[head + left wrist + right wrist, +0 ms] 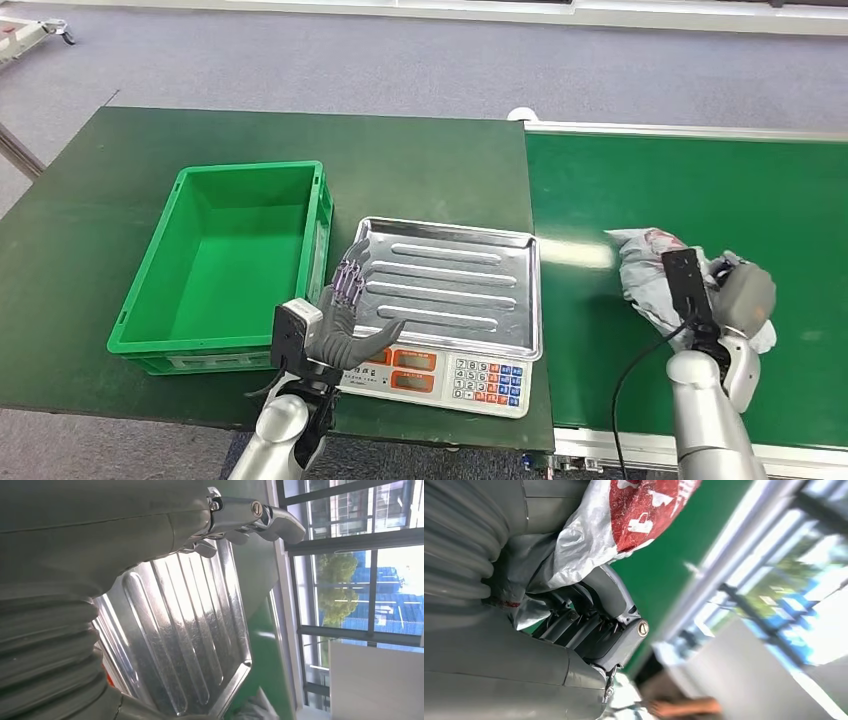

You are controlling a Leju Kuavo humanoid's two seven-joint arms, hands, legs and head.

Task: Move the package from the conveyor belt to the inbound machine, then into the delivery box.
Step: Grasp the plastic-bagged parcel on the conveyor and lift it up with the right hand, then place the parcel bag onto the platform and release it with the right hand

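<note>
My right robot hand (728, 296) curls around the soft, crinkly package (648, 268) on the conveyor belt (700, 180); it looks light and slippery, so grip its bunched middle; left robot hand (345, 320) spread

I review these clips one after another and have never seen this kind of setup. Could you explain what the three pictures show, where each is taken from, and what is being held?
This is a humanoid robot with two silver arms. The wide picture comes from its head, looking down; the other two come from cameras at its wrists. On the dark table stand an empty green box and a scale with a steel tray. The left hand hovers open by the tray's edge, holding nothing. On the green conveyor belt at the right, the right hand grips a crumpled grey package, whose red print shows in the right wrist view.
</note>
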